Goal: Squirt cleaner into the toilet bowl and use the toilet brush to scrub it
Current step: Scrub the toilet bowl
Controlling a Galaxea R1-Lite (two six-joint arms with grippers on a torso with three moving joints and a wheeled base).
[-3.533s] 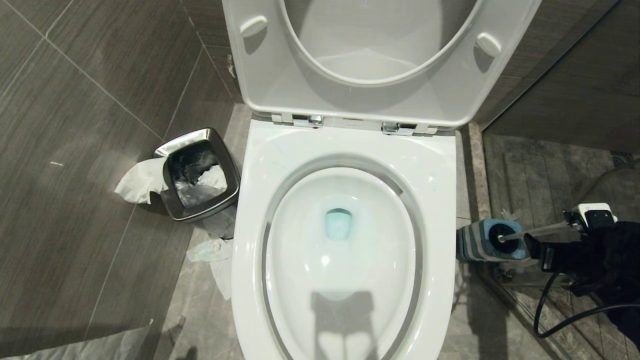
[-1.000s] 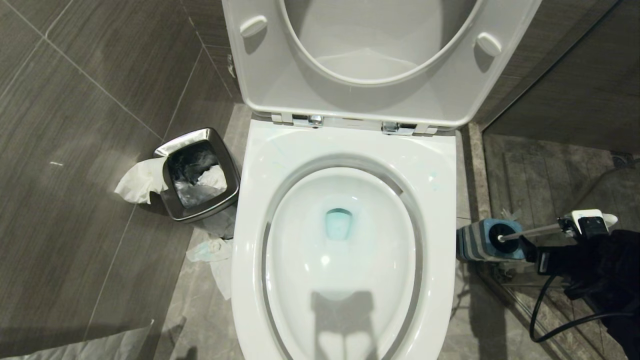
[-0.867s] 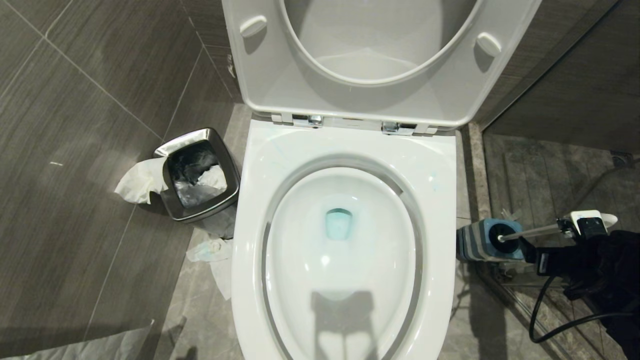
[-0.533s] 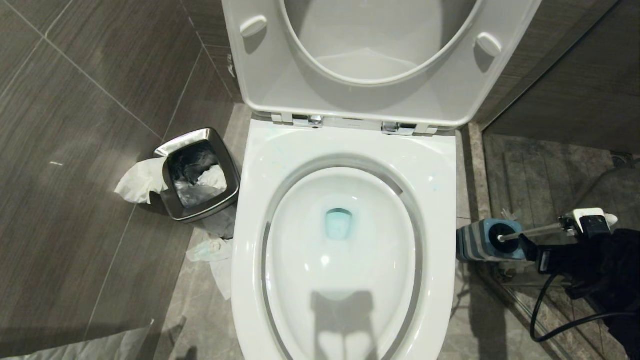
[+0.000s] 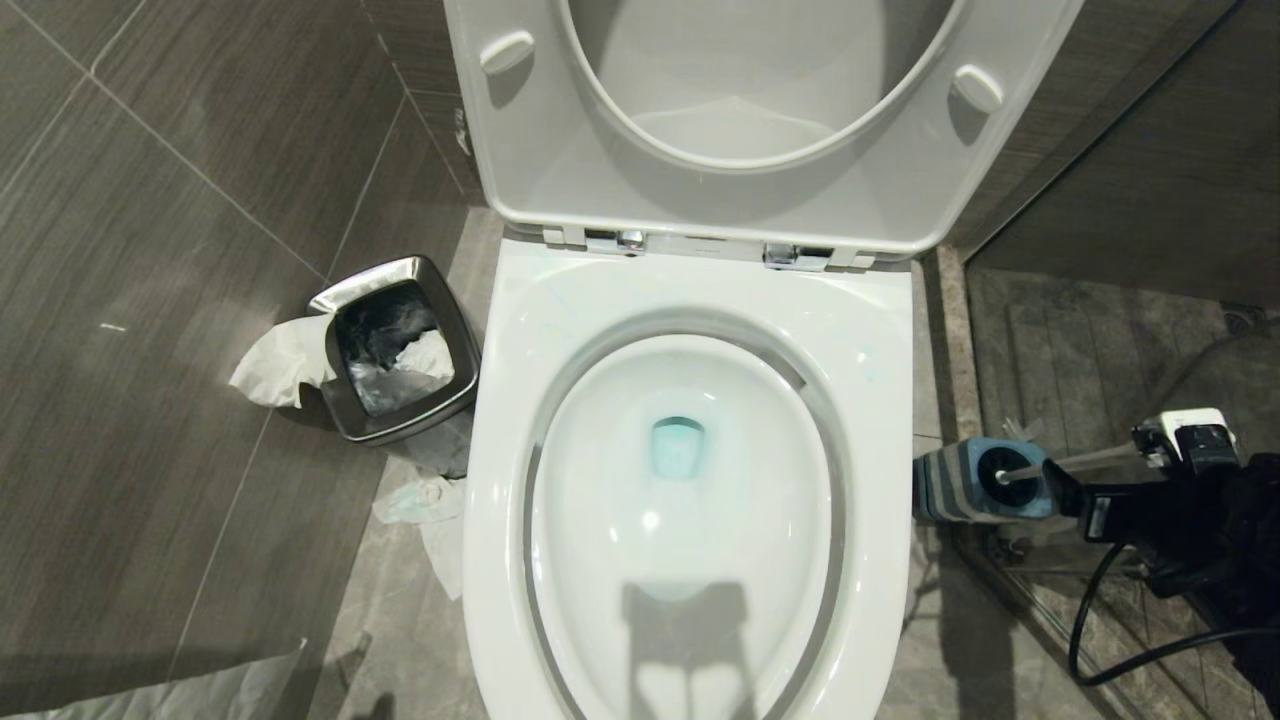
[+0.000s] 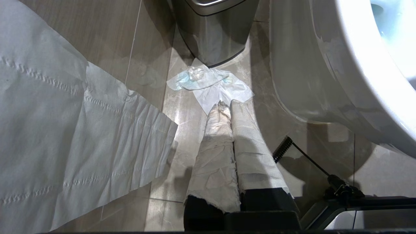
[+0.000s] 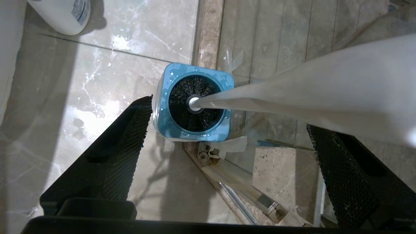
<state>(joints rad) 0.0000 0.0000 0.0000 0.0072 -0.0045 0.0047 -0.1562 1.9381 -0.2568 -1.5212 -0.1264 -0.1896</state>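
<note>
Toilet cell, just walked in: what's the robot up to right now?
The toilet bowl stands with its lid up and blue cleaner tinting the water. The right hand, open, straddles the handle of the toilet brush, whose bristle head sits in the blue holder on the floor right of the toilet. It has not gripped it, so scrubbing hasn't begun. The left hand hangs shut and idle near the floor on the bin side.

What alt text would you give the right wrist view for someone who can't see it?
The right tool hangs open above the toilet brush, whose white handle runs up between the two black fingers without being gripped. The dark bristle head sits in its square blue holder on the wet marbled floor; a white bottle stands beyond.
</note>
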